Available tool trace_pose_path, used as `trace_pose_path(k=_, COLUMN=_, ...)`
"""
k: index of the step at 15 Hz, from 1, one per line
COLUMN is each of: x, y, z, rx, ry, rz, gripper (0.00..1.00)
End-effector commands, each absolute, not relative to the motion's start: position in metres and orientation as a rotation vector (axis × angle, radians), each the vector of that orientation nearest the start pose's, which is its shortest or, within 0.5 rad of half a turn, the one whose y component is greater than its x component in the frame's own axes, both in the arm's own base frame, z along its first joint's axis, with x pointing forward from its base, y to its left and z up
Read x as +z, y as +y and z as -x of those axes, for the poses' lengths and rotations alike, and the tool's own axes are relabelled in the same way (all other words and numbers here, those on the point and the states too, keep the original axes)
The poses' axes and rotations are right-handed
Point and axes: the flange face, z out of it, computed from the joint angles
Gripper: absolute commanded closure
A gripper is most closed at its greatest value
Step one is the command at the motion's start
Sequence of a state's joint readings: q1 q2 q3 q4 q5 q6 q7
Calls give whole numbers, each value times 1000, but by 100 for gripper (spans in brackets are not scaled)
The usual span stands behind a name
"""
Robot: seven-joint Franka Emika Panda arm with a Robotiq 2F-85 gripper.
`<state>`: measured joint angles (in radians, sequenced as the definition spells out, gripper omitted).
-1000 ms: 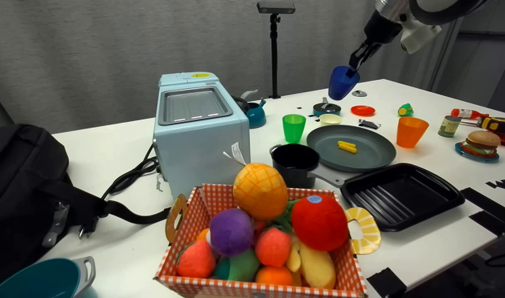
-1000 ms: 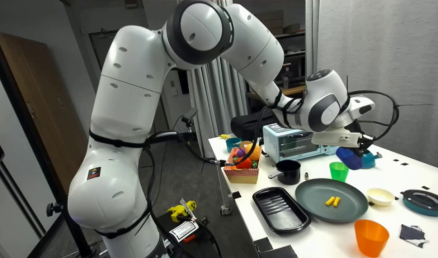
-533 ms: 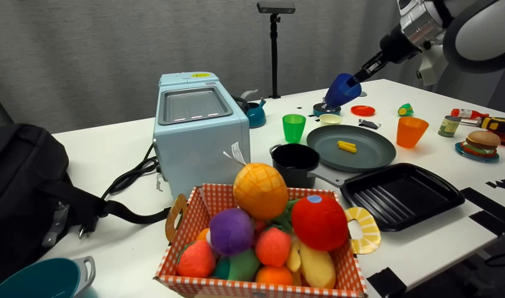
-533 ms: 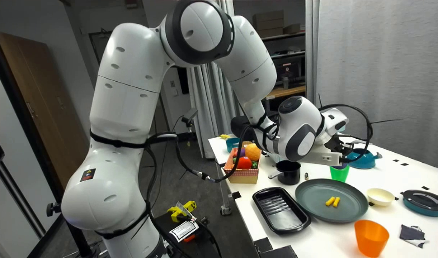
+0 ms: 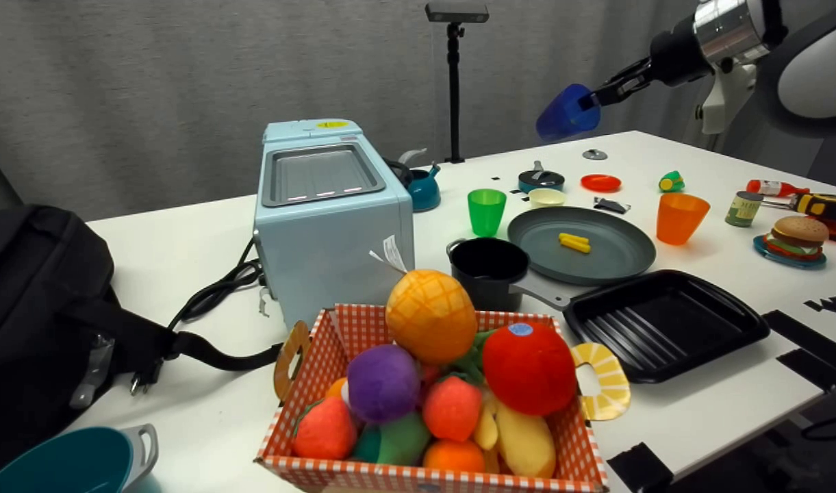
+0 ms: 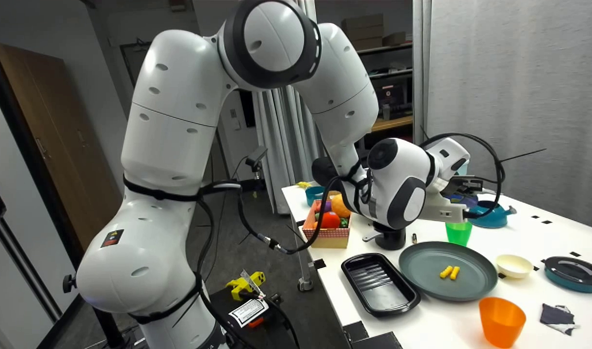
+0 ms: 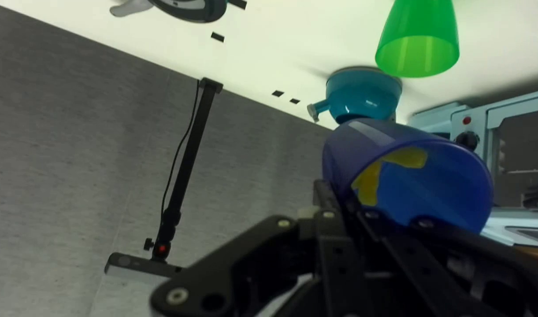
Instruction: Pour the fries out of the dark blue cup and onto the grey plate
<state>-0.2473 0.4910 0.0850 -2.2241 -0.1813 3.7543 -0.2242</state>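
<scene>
- The white table (image 5: 205, 404) carries the kitchen things and toys.
- The robot arm (image 6: 165, 121) bends high at its elbow and reaches over the table, as seen in an exterior view.
- The light blue oven (image 5: 335, 246) stands on the table; in an exterior view a checked box (image 5: 363, 472) of plush fruit (image 5: 383, 383) hides part of its base.
- The grey plate (image 5: 616, 253) lies flat on the table.
- The black tray (image 5: 705, 322) sits just beside the plate; whether the two touch cannot be told.
- The black pot (image 5: 483, 287) stands near the plate, its handle pointing toward the tray.
- The claw (image 5: 588, 103) is nearly all the way together, pinching the dark blue cup (image 5: 560, 120) by its wall at the rim.
- That cup is held in the air, well apart from the plate, tipped over with its mouth toward the claw and its base a little lower.
- The green cup (image 5: 487, 212) and the orange cup (image 5: 681, 218) stand upright on opposite sides of the plate.
- Yellow fries (image 7: 407, 157) show inside the dark blue cup in the wrist view; two more lie on the plate, close together, in both exterior views.
</scene>
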Motion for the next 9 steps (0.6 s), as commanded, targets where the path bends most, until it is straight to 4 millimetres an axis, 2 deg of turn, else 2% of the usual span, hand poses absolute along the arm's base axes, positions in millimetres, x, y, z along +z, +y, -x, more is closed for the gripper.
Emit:
trace_pose_path(k=1, x=294, y=-78, z=-578, rx=-1791, ry=-291, rz=2682, gripper=99)
trace_pose_path(k=9, x=324, y=-93, z=-569, rx=-2018, ry=-89, rz=2438, gripper=99)
